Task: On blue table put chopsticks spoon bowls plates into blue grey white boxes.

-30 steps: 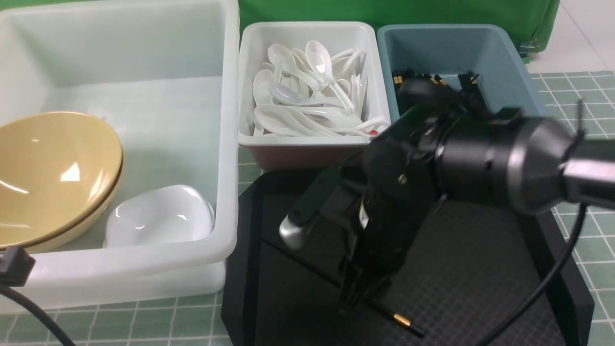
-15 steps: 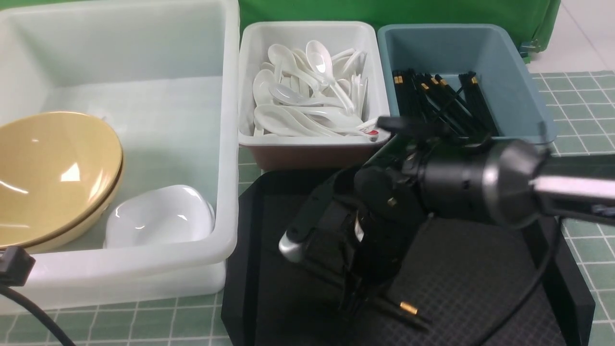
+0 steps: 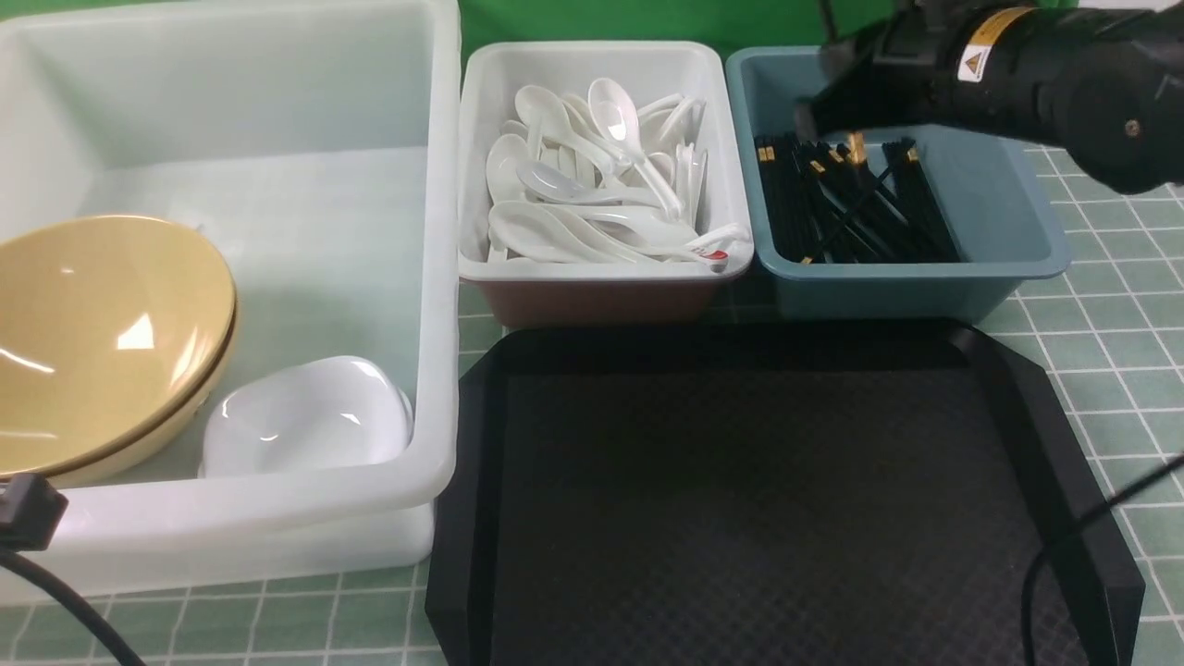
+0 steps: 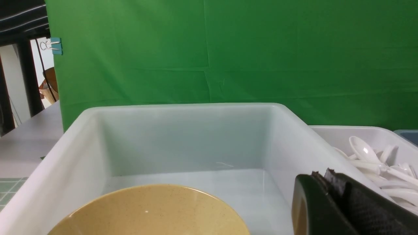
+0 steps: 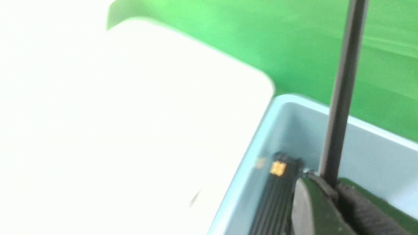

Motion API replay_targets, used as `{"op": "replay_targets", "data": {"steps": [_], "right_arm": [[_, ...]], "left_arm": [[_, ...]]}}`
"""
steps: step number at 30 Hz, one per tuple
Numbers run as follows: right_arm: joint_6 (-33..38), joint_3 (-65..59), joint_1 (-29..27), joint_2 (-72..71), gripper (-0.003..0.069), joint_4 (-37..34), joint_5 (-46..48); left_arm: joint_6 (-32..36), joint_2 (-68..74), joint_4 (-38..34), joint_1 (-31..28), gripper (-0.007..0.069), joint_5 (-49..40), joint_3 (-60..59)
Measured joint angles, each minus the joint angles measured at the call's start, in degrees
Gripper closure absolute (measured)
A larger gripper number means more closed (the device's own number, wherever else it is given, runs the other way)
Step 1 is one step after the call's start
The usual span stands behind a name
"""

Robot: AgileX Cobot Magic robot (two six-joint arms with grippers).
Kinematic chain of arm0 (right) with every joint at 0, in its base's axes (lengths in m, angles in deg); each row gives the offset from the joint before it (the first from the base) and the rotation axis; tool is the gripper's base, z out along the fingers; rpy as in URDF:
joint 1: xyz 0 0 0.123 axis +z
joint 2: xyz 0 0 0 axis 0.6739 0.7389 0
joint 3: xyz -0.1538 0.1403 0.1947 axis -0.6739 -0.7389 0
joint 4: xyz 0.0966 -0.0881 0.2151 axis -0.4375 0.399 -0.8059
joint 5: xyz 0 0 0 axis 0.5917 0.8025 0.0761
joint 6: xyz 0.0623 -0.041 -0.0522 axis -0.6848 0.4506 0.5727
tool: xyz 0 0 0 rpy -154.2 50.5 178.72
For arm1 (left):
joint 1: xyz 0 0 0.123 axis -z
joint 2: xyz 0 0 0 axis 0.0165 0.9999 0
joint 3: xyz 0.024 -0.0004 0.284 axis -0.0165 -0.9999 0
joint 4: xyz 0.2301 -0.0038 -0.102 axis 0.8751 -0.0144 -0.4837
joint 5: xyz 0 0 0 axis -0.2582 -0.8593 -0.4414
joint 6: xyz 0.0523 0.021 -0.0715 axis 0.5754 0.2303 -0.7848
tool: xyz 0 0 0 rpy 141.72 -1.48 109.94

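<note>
Now, in the front view, the right tool [image 3: 837, 111] hangs over the far end of the blue box [image 3: 1017, 199], where a second ago it was down on the black tray [image 3: 740, 481] over a lone chopstick; that stick is gone from the tray, which now shows nothing on it, so this looks like the last chopstick on its way to the pile of chopsticks [image 3: 856, 199] in the box. To the left, the spoons [image 3: 592, 176] fill the white box [image 3: 481, 139], and the bowls [image 3: 102, 333] and a plate [image 3: 305, 416] lie in the big tub [image 3: 435, 277], unchanged. From the left wrist, the left tool [image 4: 326, 202] sits shut and empty near the tub's near rim, beside the bowls. From the right wrist, blurred, the tool is closed around one black chopstick [image 5: 343, 88], standing upright above the gold-banded pile in the blue box; releasing it seems the step left.
</note>
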Motion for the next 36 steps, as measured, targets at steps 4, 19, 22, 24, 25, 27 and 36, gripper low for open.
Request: {"op": "replay_targets", "data": {"steps": [4,19,22,24,25,27,36], "right_arm": [[-7.17,0.4,-2.38,2.99,0.0446,0.02,3.73],[8.16,-12.75,6.73,-35.44,0.0623,-1.93,22.43],[8.16,-24.9,10.07,-45.34,0.0623,-1.98,11.33],[8.11,-33.52,10.87,-49.04,0.0623,-1.98,4.8],[8.05,-36.49,10.99,-50.09,0.0623,-1.98,2.57],[7.99,-41.33,11.17,-51.35,0.0623,-1.98,-0.19],[8.25,-58.35,10.2,-53.93,0.0621,-1.93,-0.29]], "left_arm": [[0.1,0.0,0.0,0.0,0.062,0.39,0.0],[0.1,0.0,0.0,0.0,0.062,0.45,0.0],[0.1,0.0,0.0,0.0,0.062,0.45,0.0],[0.1,0.0,0.0,0.0,0.062,0.45,0.0],[0.1,0.0,0.0,0.0,0.062,0.45,0.0],[0.1,0.0,0.0,0.0,0.062,0.4,0.0],[0.1,0.0,0.0,0.0,0.062,0.4,0.0]]}}
